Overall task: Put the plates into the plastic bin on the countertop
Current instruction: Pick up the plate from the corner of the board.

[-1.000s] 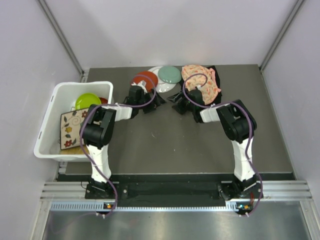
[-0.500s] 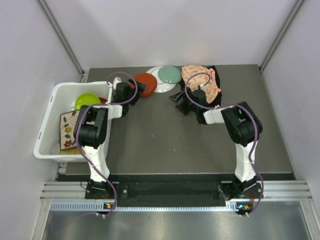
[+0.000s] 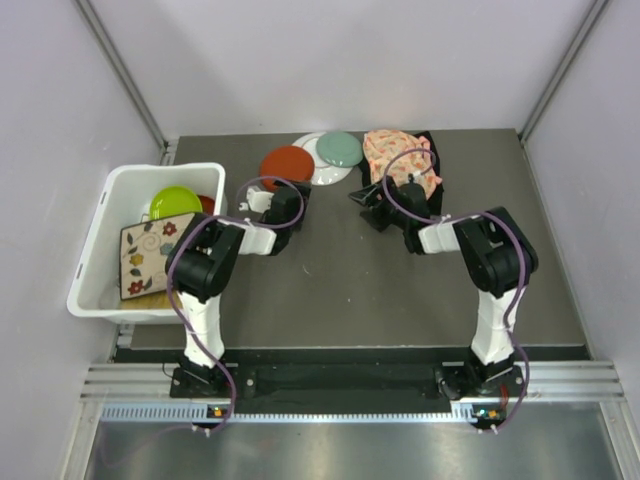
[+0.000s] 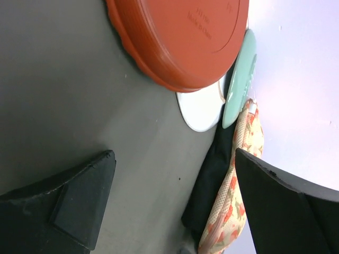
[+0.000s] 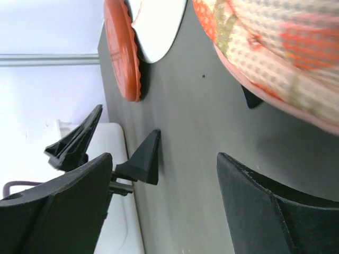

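Red plate (image 3: 287, 165) lies flat on the counter (image 3: 350, 285), outside the plastic bin (image 3: 165, 168). Looks light, stiff, slick plastic; we judge its near scalloped rim the best hold. Left gripper (image 4: 174, 153) and right gripper (image 5: 165, 156): jaws wide, empty.

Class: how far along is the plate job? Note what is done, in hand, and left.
Done: a lime plate and a floral plate lie in the plastic bin. In hand: nothing; the left gripper and right gripper are open, empty. Left: red plate, white plate and pale green plate on the countertop.
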`<control>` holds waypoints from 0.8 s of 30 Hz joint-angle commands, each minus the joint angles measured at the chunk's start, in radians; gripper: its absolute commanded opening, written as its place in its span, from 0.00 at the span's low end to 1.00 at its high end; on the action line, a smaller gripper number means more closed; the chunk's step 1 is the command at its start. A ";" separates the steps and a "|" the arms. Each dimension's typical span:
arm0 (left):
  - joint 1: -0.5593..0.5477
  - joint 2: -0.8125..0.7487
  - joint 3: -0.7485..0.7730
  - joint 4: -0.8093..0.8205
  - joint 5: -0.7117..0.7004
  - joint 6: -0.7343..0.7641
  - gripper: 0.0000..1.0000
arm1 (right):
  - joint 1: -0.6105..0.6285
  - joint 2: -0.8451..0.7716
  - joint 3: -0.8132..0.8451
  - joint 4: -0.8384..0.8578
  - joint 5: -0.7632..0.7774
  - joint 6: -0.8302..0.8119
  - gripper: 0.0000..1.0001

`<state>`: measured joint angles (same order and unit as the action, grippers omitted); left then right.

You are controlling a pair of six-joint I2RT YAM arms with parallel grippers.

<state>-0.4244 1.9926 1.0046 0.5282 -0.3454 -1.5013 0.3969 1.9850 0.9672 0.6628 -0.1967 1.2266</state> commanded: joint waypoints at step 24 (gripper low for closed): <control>-0.093 0.376 0.518 -0.467 -0.682 -0.403 0.99 | -0.263 -0.508 -0.119 -0.144 -0.171 -0.127 0.81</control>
<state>-0.5293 2.2997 1.4910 0.2287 -0.9157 -1.8679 0.1703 1.5093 0.8299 0.5438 -0.3317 1.1328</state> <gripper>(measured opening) 0.989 0.808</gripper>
